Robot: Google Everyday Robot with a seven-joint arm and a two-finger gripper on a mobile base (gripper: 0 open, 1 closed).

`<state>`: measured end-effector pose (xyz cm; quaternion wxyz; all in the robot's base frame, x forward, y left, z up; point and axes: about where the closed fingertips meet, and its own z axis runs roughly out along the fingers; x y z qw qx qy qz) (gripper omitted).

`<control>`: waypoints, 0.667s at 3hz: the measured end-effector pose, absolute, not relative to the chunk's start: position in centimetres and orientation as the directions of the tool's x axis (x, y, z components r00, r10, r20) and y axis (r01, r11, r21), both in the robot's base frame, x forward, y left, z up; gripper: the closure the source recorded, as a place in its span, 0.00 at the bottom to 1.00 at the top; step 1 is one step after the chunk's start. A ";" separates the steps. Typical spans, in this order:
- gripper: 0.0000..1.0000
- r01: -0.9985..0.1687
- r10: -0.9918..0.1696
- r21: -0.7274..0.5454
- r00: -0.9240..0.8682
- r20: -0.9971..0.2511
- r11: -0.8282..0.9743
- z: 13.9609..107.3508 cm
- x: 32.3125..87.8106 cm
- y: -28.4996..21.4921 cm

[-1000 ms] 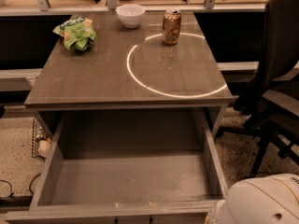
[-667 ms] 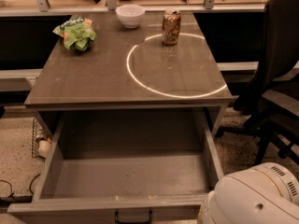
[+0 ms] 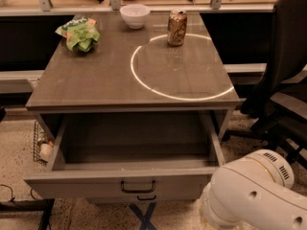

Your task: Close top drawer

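Arm link (image 3: pixel 259 195), white and rounded, fills the lower right corner, just right of the drawer front. The gripper is near the bottom edge of the frame, under that link; whether it is open or closed cannot be told.

On the floor at the bottom edge is a blue tape cross (image 3: pixel 143 215). Just above it is the top drawer (image 3: pixel 76 185), pulled well out from under the table, with its front panel facing the camera. The dark pull handle (image 3: pixel 137 187) sits at the centre of the panel, with pale chips along the front rim. A second small handle (image 3: pixel 146 198) peeks out just below it.

A wire basket (image 3: pixel 39 145) stands on the floor left of the drawer's side wall.

The table top (image 3: pixel 96 80) is grey, with a bright light ring (image 3: pixel 144 83) on its right half. A can (image 3: pixel 176 28) stands upright at the far edge of the ring. A white bowl (image 3: pixel 135 15) is left of the can, near the back edge. A green bag (image 3: pixel 79 32) lies at the far left.

A dark office chair (image 3: pixel 283 75) stands right of the table.
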<state>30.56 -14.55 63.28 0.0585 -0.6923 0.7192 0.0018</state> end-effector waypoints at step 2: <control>1.00 -0.985 -0.993 -0.145 0.099 -0.059 -0.089 64.9 39.9 -10.3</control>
